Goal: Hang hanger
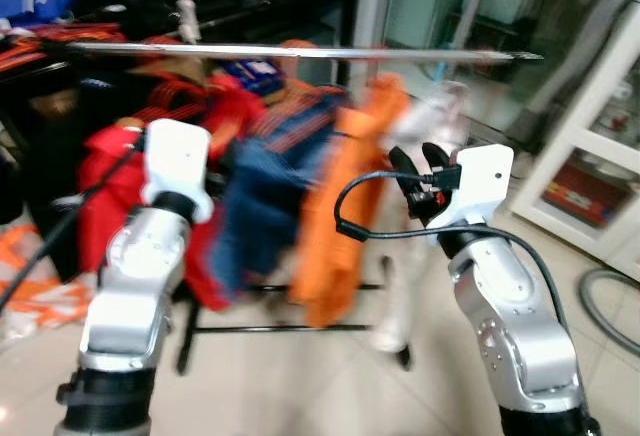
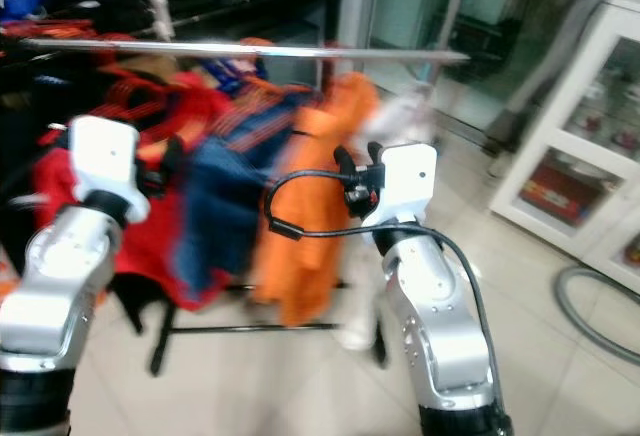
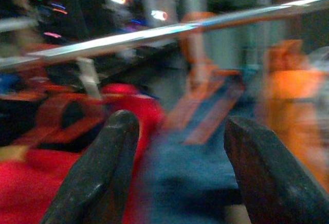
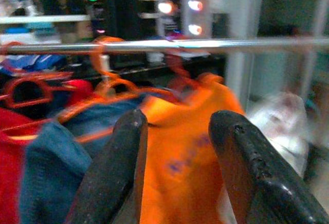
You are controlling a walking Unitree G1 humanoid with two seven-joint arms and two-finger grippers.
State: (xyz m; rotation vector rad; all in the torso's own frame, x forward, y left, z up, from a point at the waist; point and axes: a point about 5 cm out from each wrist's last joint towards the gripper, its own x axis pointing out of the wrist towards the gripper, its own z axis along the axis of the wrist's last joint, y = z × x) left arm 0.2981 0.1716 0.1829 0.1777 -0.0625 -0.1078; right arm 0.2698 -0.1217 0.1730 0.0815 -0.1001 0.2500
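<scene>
A silver rail (image 1: pixel 300 52) of a clothes rack runs across in front of me. From it hang a red garment (image 1: pixel 110 171), a blue garment (image 1: pixel 260 196), an orange garment (image 1: pixel 345 216) and a pale one (image 1: pixel 440 116), on orange hangers (image 4: pixel 105 54). My left gripper (image 3: pixel 180 124) is raised before the red and blue clothes, below the rail, open and empty. My right gripper (image 1: pixel 418 161) is raised beside the orange garment, just under the rail's right end; its fingers (image 4: pixel 123 152) stand open with nothing between them. The views are blurred.
The rack's black base bars (image 1: pixel 290 328) lie on the tiled floor. A white glass-door cabinet (image 1: pixel 600 146) stands at the right, with a grey hose (image 1: pixel 605 306) on the floor near it. Dark shelves with lit devices (image 4: pixel 180 8) are behind the rack.
</scene>
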